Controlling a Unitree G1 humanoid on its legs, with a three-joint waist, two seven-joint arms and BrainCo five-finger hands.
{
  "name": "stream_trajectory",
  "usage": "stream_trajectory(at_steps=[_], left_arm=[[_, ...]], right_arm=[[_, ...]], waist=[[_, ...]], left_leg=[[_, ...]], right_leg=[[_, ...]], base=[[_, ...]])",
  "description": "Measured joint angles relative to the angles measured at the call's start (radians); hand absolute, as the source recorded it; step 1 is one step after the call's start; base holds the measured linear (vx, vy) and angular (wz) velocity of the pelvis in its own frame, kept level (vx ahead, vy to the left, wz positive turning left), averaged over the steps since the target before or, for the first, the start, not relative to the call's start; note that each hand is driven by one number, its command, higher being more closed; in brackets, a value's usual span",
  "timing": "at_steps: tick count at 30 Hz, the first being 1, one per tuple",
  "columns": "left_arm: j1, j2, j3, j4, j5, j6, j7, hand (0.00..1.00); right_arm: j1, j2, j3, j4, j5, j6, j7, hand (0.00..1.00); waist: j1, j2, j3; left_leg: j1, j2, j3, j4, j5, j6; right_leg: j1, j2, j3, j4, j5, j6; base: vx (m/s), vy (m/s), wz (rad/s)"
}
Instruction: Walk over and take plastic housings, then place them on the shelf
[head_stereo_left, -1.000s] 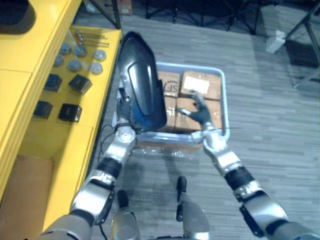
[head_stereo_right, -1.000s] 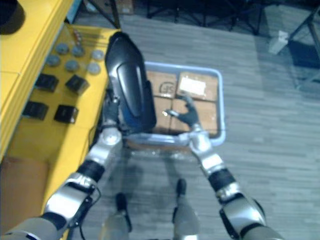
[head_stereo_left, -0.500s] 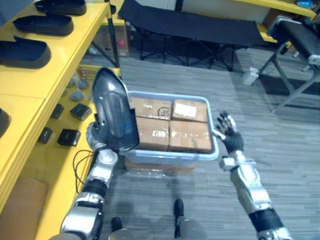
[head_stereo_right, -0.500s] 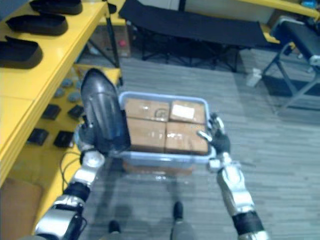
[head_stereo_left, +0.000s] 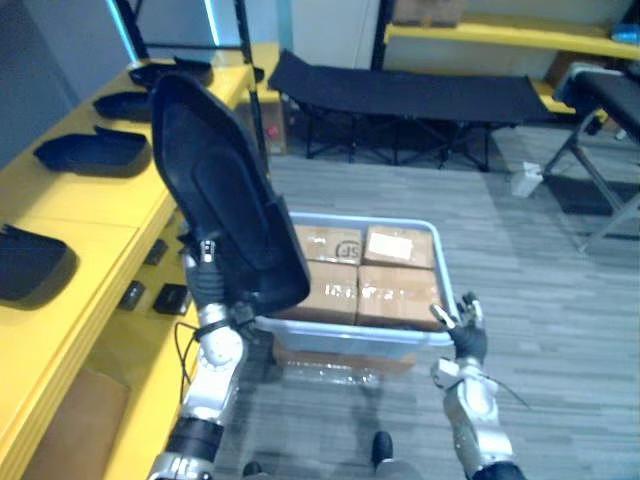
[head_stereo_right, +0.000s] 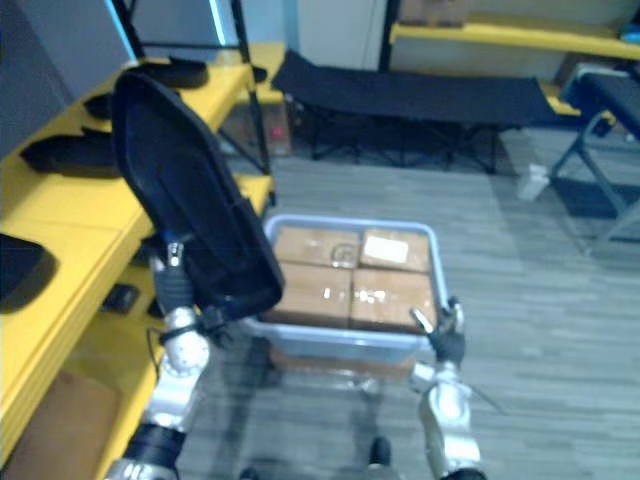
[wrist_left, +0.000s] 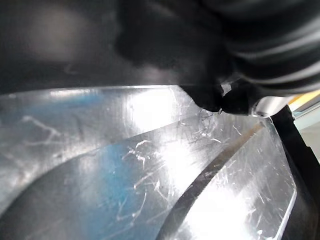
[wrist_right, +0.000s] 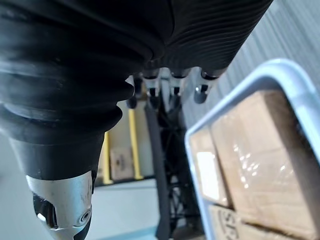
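A large glossy black plastic housing (head_stereo_left: 225, 200) stands upright and tilted, lifted above the front left corner of the bin. My left hand (head_stereo_left: 215, 308) grips its lower edge from below; up close its scratched shiny surface (wrist_left: 150, 165) lies right against the wrist cover. Several more black housings (head_stereo_left: 90, 152) lie on the top of the yellow shelf (head_stereo_left: 100, 215) at my left. My right hand (head_stereo_left: 465, 335) is open, fingers (wrist_right: 172, 82) straight, beside the bin's front right corner and holding nothing.
A pale blue bin (head_stereo_left: 345, 340) with several taped cardboard boxes (head_stereo_left: 385, 295) stands on the floor straight ahead. Small black parts (head_stereo_left: 172, 298) lie on the shelf's lower level. A black folding cot (head_stereo_left: 400, 95) stands beyond the bin, a chair frame (head_stereo_left: 600, 130) at right.
The view has tipped up, showing more of the shelf top. The housing has risen higher in my left hand. My right hand has dropped back from over the boxes to the bin's front right corner.
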Motion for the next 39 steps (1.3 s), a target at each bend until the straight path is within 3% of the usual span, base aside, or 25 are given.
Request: stream_trajectory(at_steps=[5,7,12,19,25,31,34,39], left_arm=[[0.082,-0.002,0.019,-0.130,-0.029,0.003,-0.093,1.00],[0.105,-0.003,0.077,-0.222,-0.028,0.015,-0.126,1.00],[0.108,-0.003,0.150,-0.284,-0.042,0.040,-0.173,1.00],[0.146,-0.033,0.161,-0.303,-0.050,0.068,-0.201,1.00],[0.167,-0.039,0.194,-0.363,-0.038,0.069,-0.190,1.00],[0.186,-0.040,0.229,-0.365,0.036,0.113,-0.124,1.00],[0.213,-0.050,0.306,-0.371,0.058,0.119,-0.092,1.00],[0.317,-0.082,0.475,-0.403,0.082,0.123,-0.011,1.00]], right_arm=[[0.007,0.017,-0.015,-0.005,-0.009,0.000,-0.019,0.00],[0.007,0.034,-0.021,-0.021,-0.008,0.000,-0.022,0.00],[-0.006,0.037,-0.018,-0.038,-0.008,0.009,-0.019,0.00],[-0.032,0.037,-0.015,-0.064,0.002,0.032,-0.001,0.00],[-0.040,0.036,-0.005,-0.070,0.063,0.049,0.120,0.00],[-0.064,0.036,0.049,-0.105,0.058,0.053,0.249,0.00],[-0.101,0.031,0.123,-0.102,0.058,0.058,0.272,0.00],[-0.216,0.044,0.232,-0.042,0.057,0.076,0.297,0.00]], waist=[[0.020,0.013,-0.027],[0.021,0.023,-0.037],[0.026,0.028,-0.044],[0.042,0.020,-0.049],[0.050,0.020,-0.049],[0.059,0.029,-0.054],[0.100,0.034,-0.056],[0.215,0.036,-0.057]], left_leg=[[0.011,0.002,-0.003,-0.021,0.005,-0.004],[0.011,0.002,-0.003,-0.025,0.008,-0.008],[0.013,0.004,-0.003,-0.032,0.010,-0.002],[0.013,0.005,-0.012,-0.031,-0.002,0.003],[0.009,0.005,-0.034,-0.014,-0.010,0.004],[-0.018,0.007,-0.092,-0.014,-0.006,-0.001],[-0.048,0.007,-0.148,-0.003,-0.001,-0.003],[-0.070,-0.003,-0.239,0.004,-0.002,-0.003]], right_leg=[[0.006,0.002,-0.022,0.000,-0.011,-0.001],[0.005,0.002,-0.031,0.000,-0.014,-0.004],[0.004,0.004,-0.043,0.000,-0.012,-0.005],[0.017,0.004,-0.071,0.008,-0.008,-0.002],[0.033,0.002,-0.096,0.007,-0.014,-0.004],[0.052,0.000,-0.167,0.000,-0.042,-0.008],[0.068,0.001,-0.222,0.009,-0.036,-0.005],[0.117,0.000,-0.344,0.009,-0.038,-0.006]], base=[[0.00,-0.012,0.04],[0.05,-0.029,0.03],[0.07,-0.010,0.02],[0.05,0.001,0.05],[-0.02,-0.010,0.08],[-0.01,-0.032,0.28],[0.05,-0.058,0.50],[0.05,-0.016,0.54]])
